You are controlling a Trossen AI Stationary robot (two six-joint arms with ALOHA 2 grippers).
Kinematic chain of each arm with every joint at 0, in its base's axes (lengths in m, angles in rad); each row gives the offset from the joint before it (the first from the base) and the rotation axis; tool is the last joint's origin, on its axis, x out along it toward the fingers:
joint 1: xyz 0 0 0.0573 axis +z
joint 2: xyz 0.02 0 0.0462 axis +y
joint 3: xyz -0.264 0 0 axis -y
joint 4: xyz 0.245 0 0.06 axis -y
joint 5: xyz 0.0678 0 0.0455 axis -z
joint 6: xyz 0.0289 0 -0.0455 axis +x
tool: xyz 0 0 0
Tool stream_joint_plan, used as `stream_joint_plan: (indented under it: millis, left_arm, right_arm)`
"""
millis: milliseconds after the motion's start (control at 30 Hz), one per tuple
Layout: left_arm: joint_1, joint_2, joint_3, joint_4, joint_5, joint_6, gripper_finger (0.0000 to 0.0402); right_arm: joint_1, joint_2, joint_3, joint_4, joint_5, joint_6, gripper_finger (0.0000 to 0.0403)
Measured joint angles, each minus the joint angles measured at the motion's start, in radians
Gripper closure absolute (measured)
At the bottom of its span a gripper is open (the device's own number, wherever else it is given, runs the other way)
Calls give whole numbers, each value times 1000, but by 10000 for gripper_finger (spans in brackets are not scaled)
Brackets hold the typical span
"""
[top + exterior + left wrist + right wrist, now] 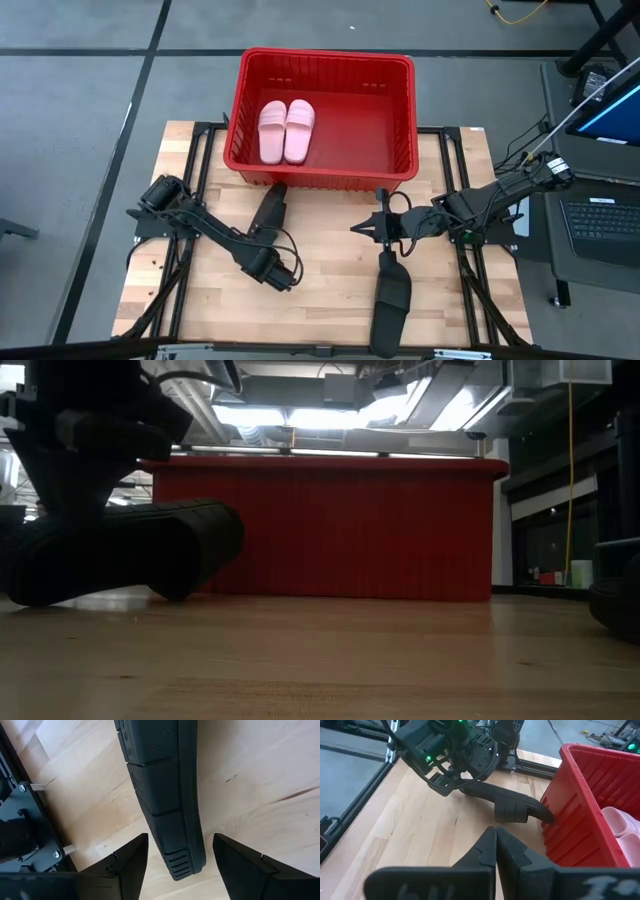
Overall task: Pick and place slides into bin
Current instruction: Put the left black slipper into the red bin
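Large red perforated plastic bin (322, 112) stood at the far edge of the wooden tabletop (320, 290). Two pale pink slide sandals (286, 130) lay side by side inside it, toward its left end, straps up.

One black slide sandal (269, 210) lay on the table just in front of the bin's near wall, toe end close against or touching the wall; contact could not be confirmed. Left gripper (268, 240) sat at the heel end of this sandal, on the side away from the bin. Its fingers (240, 865) were spread apart, one on each side of the heel, with bare wood visible between fingers and sandal. Nothing grasped.

Second black slide sandal (390, 300) lay well in front of the bin, toward the table's near edge, below the bin's right half.

Right gripper (368, 228) hung between the bin and this second sandal, fingers (490, 855) pressed together, clenched on nothing.
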Motion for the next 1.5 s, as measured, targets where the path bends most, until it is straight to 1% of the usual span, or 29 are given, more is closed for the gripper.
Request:
stream_joint_plan:
  millis: [200,567,733,1033,1233,1500]
  left_arm:
    - [-1,0,0,-5,1,-24,182]
    - [-1,0,0,1,2,-26,205]
    - [-1,0,0,14,-2,-26,229]
    - [-1,0,0,33,-22,-57,295]
    - [-3,0,0,37,-32,-64,329]
    - [-28,0,2,36,-52,-79,338]
  right_arm:
    - [0,0,0,0,0,-9,395]
    - [0,0,0,1,0,-9,395]
    - [0,0,0,1,0,-11,395]
    - [0,0,0,1,0,-10,395]
    - [0,0,0,1,0,-9,395]
    - [0,0,0,1,0,-9,395]
